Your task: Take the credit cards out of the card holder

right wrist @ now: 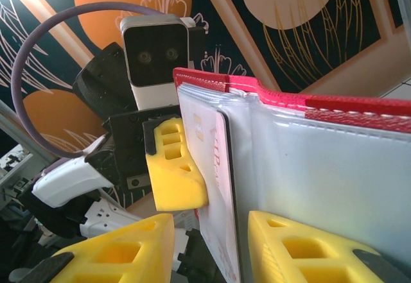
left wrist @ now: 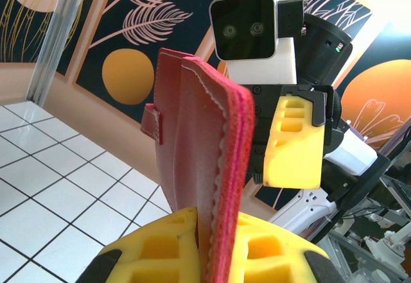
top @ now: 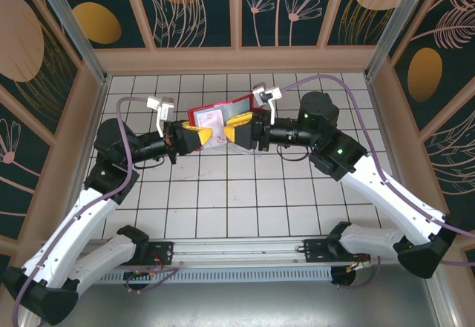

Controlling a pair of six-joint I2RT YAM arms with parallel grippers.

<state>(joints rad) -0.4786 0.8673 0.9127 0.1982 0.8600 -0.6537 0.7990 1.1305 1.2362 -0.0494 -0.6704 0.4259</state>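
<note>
A: Down at the left gripper [left wrist: 215,225], what sits between the jaws?
B: The card holder [left wrist: 205,154]: red, stitched along its edge, snap tab [left wrist: 152,122] on one side, standing upright, pinched tight above the tiled table [top: 245,193].
A: And the right gripper [right wrist: 210,228] beyond?
B: Jaws apart, straddling the open flap's clear pocket [right wrist: 321,187]. A pale card [right wrist: 215,161] is tucked in it, a dark edge just behind.
</note>
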